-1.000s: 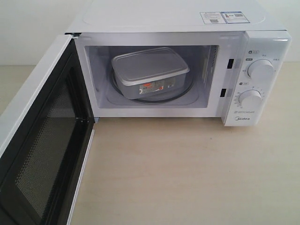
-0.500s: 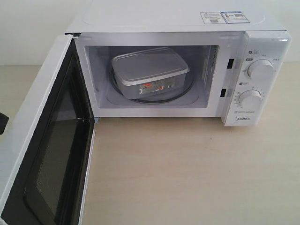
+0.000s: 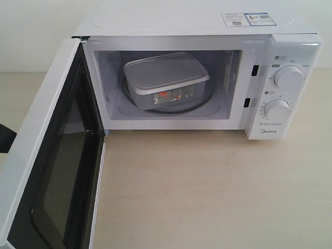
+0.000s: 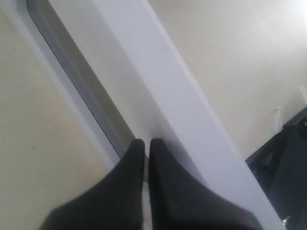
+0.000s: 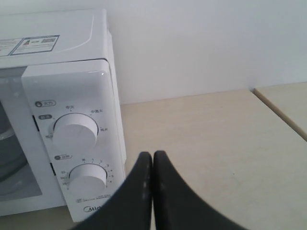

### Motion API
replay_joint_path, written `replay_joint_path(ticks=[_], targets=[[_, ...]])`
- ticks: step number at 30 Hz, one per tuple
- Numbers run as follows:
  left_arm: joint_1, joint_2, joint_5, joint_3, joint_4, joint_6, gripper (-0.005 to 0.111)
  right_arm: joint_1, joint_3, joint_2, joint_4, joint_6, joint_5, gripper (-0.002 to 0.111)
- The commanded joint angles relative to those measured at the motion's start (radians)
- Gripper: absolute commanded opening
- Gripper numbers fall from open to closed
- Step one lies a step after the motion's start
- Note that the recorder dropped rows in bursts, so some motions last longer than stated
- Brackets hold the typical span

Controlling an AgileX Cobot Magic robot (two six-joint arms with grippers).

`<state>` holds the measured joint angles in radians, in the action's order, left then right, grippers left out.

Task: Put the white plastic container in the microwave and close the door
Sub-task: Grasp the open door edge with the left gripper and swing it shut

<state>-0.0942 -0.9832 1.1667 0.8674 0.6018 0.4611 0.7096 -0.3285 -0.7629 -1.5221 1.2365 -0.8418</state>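
Half is done: the white plastic container (image 3: 166,78) sits in the microwave (image 3: 187,18) at 12 o'clock, the door (image 3: 39,119) at 8 o'clock hangs open, and the left fingers (image 4: 127,182) and right fingers (image 5: 139,184) are pressed together.

The exterior camera looks down from the front, fairly near, into the open microwave (image 3: 181,21); it shares the door (image 3: 67,171) with the left wrist camera, pressed blurringly close to what seems its outer face, and the dial panel (image 3: 288,88) with the right wrist camera nearby.
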Motion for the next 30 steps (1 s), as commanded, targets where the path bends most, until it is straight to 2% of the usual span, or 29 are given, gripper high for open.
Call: replay_joint_path(ticks=[1, 5, 11, 15, 20, 30], targets=[[-0.07, -0.063, -0.056, 0.004, 0.032, 0.019, 0.004, -0.003, 0.003, 0.005, 0.015, -0.009, 0.028, 0.0], [-0.185, -0.112, -0.204, 0.006, 0.077, 0.041, 0.004, -0.003, 0.003, 0.005, 0.14, -0.006, 0.215, 0.0], [-0.263, -0.18, -0.34, 0.006, 0.129, 0.05, 0.004, -0.003, -0.061, 0.012, 0.178, -0.008, 0.331, 0.0], [-0.292, -0.242, -0.412, 0.006, 0.162, 0.073, 0.004, -0.003, -0.121, 0.012, 0.18, -0.005, 0.461, 0.0], [-0.325, -0.298, -0.513, 0.015, 0.286, 0.222, 0.004, -0.003, -0.187, 0.012, 0.18, -0.004, 0.57, 0.0], [-0.349, -0.425, -0.522, 0.145, 0.321, 0.263, 0.004, -0.002, -0.224, 0.064, 0.177, -0.001, 0.758, 0.0]])
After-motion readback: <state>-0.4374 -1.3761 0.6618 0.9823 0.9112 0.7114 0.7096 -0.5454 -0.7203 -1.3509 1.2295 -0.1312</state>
